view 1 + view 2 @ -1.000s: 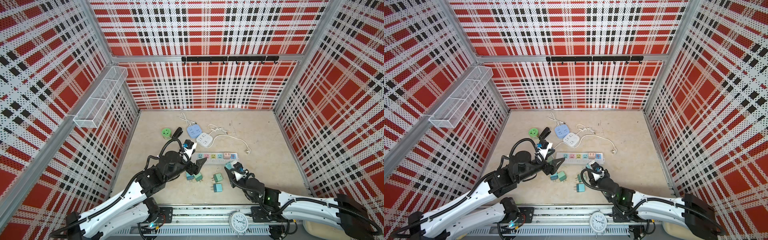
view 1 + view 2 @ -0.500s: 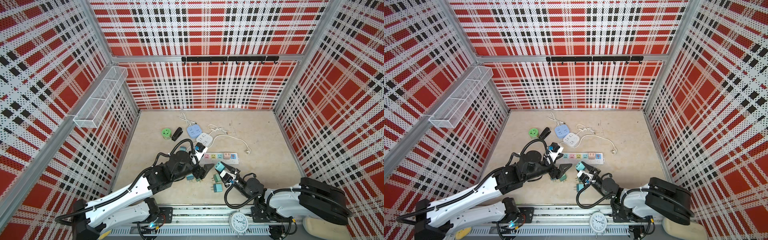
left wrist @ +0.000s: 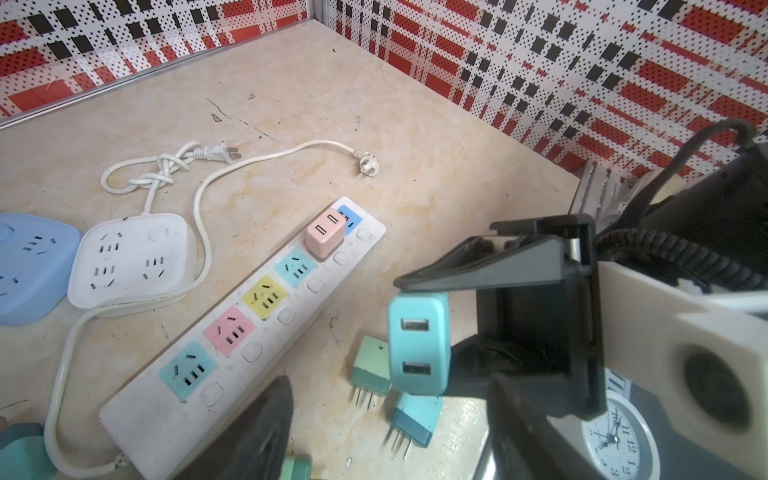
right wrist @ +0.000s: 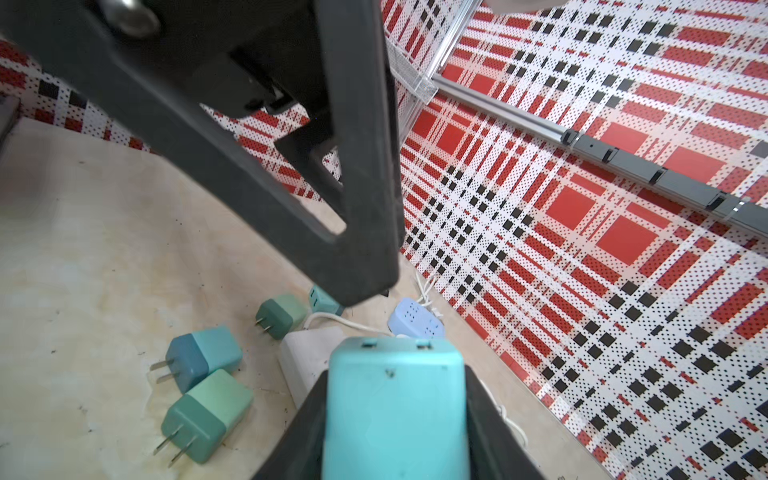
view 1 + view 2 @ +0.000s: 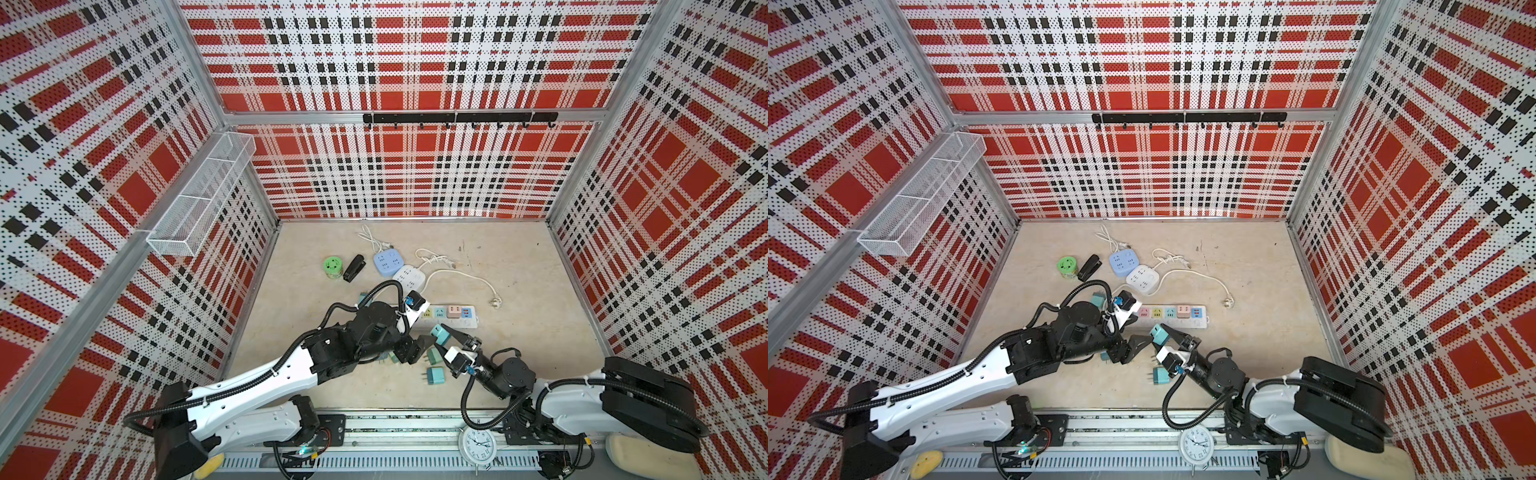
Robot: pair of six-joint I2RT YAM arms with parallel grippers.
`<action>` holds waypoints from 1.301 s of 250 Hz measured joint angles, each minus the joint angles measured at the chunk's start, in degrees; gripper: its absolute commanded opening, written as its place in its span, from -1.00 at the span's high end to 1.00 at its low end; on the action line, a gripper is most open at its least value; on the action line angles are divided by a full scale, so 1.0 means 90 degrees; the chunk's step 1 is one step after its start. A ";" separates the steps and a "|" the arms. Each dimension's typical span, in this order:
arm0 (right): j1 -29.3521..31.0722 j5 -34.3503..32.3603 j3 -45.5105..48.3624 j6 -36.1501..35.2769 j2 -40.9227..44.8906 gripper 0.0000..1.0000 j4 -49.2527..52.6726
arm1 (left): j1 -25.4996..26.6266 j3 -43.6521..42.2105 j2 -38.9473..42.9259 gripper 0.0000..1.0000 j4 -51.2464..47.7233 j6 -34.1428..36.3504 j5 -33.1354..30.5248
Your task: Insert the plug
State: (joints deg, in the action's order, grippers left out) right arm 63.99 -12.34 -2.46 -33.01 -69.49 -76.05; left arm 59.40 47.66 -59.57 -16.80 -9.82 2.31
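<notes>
The teal plug point(image 5: 438, 333) is up off the counter point(image 5: 523, 286). It is pinched between the two black fingers point(image 3: 498, 270) of the right hand point(image 5: 448, 340), which is closed tight on it. The end with two little slots sticks out past the fingertips. Its metal pins are hidden, so I cannot tell which way they point. The plug hangs just on the near side of the long white power strip point(image 5: 453, 318) and does not touch it.

The left hand point(image 5: 415, 348) is just beside the plug, on its left in both top views. Its fingers are spread apart and hold nothing. One fingertip comes very close to the plug, maybe touching it, but the view is too poor to be sure.

The right arm lies low along the front of the counter and reaches in toward the middle. The left arm comes from the front left corner and stretches forward.

Two loose plugs point(image 5: 435, 375) lie on the counter right under the hands. A pink plug point(image 3: 326, 235) sits in the strip.
</notes>
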 measured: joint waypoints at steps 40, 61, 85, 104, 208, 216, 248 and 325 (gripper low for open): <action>0.0000 0.0372 0.0039 0.0056 0.0680 1.00 0.0413 | 0.0107 0.0143 -0.0153 -0.48 -0.0007 0.0010 0.0044; 0.0000 0.0522 0.0036 0.0097 0.1030 1.00 0.0760 | 0.0138 0.0175 -0.0245 -0.48 -0.0005 0.0012 0.0066; -0.0012 0.0648 0.0036 0.0136 0.1290 1.00 0.1124 | 0.0165 0.0187 -0.0345 -0.46 -0.0005 0.0015 0.0107; -0.0012 0.0716 0.0036 0.0165 0.1421 1.00 0.1297 | 0.0189 0.0262 -0.0466 -0.41 -0.0024 0.0024 0.0153; -0.0012 0.0869 0.0036 0.0299 0.1384 1.00 0.1299 | 0.0442 0.0605 -0.1008 -0.05 -0.0053 0.0100 0.0204; -0.0012 0.0869 0.0036 0.0308 0.1382 1.00 0.1299 | 0.0452 0.0605 -0.1018 -0.05 -0.0070 0.0100 0.0202; -0.0012 0.0862 0.0036 0.0335 0.1382 1.00 0.1302 | 0.0491 0.0619 -0.1020 0.01 -0.0165 0.0100 0.0187; -0.0012 0.0721 0.0019 0.0250 0.1384 0.99 0.1290 | 0.0559 0.0697 -0.1022 0.67 -0.0182 -0.0146 0.0168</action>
State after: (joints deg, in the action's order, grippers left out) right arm 63.88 -5.85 -2.28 -30.76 -57.04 -64.45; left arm 64.42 53.93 -68.77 -18.44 -11.14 3.81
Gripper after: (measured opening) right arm 0.429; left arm 0.347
